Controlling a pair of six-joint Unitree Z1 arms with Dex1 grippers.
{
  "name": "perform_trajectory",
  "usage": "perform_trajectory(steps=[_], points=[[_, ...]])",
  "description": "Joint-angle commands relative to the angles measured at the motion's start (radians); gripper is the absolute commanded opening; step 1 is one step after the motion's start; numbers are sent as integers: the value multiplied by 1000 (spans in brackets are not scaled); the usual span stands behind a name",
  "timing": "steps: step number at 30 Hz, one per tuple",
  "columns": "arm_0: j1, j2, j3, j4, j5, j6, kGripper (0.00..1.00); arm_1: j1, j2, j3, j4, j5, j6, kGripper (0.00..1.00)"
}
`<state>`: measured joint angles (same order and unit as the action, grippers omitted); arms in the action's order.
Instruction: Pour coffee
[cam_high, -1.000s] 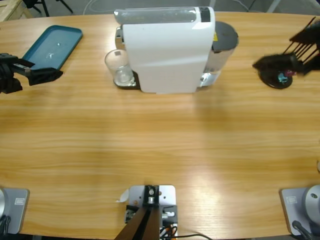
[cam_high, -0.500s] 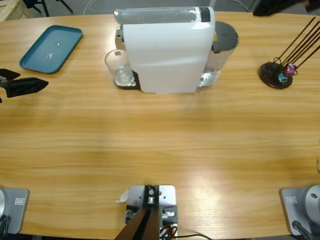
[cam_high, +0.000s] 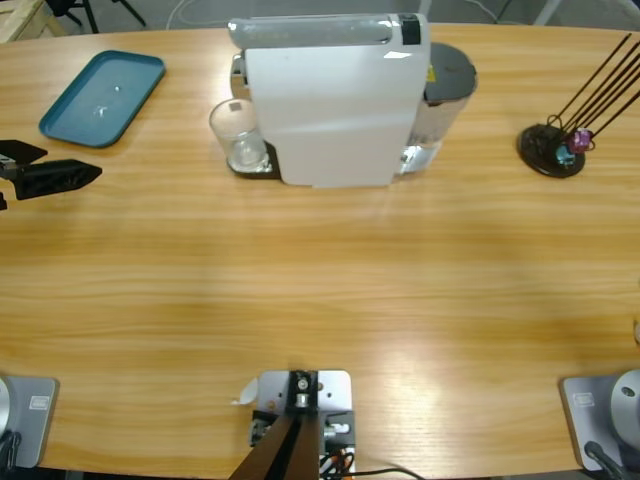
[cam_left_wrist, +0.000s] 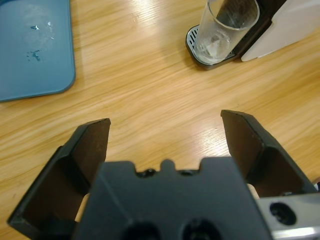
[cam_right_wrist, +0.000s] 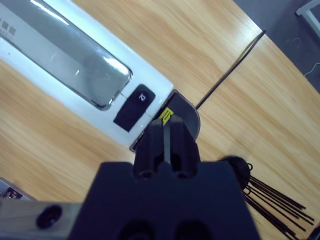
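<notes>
Honestly, our left gripper (cam_left_wrist: 165, 132) sat wide open, the clear glass tumbler (cam_left_wrist: 226, 30) well ahead by the white coffee machine (cam_high: 330, 100). Right gripper (cam_right_wrist: 167, 137) pinched shut, empty. A skewed approach could've toppled it.

The tabletop (cam_high: 320, 290) is honey-coloured wood with long streaked grain. At ten o'clock lies a teal-blue tray (cam_high: 103, 98). The coffee machine (cam_high: 330, 100) at twelve o'clock is white with a grey transparent lid and a black button. The glass (cam_high: 238, 135) is clear. Both claws (cam_left_wrist: 167, 145) (cam_right_wrist: 167, 142) are black.
</notes>
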<state>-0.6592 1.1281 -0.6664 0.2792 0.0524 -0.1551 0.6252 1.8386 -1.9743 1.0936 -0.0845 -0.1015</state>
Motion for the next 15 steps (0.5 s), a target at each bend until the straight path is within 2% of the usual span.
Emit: perform_trajectory(steps=[1, 15], points=[[1, -13, 25, 3, -22, 19, 950, -1, 67, -32, 30, 20, -10, 0], [1, 9, 22, 1, -40, 24, 950, 51, 129, -100, 81, 20, 13, 0]])
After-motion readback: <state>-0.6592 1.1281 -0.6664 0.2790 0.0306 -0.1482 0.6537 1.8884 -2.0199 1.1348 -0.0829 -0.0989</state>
